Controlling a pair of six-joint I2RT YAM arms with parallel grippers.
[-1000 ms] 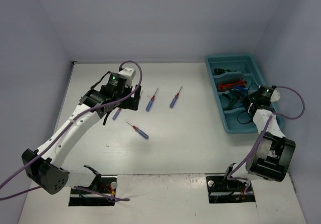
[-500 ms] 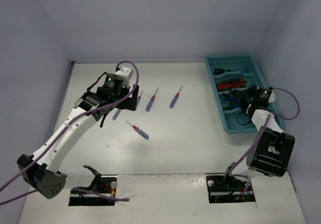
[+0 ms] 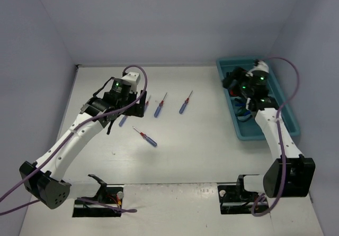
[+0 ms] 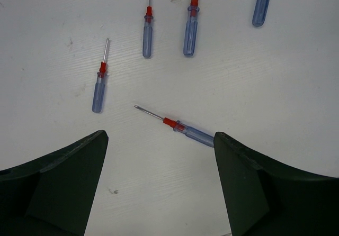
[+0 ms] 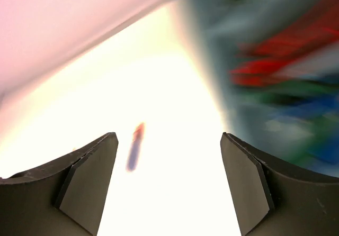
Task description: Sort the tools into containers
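Left tool (image 4: 160, 139) over blue screwdrivers (image 4: 190, 35) — right tool (image 5: 169, 138) by tray (image 3: 259, 137)

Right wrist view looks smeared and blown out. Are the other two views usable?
Right wrist: heavily blurred, white tabletop overexposed, long teal plastic tray and its tools just colour streaks; only the open jaws are sharp. Left wrist: crisp, slim blue-handled screwdrivers well defined, faint shadows. Top external: sharp, evenly lit, no glare.
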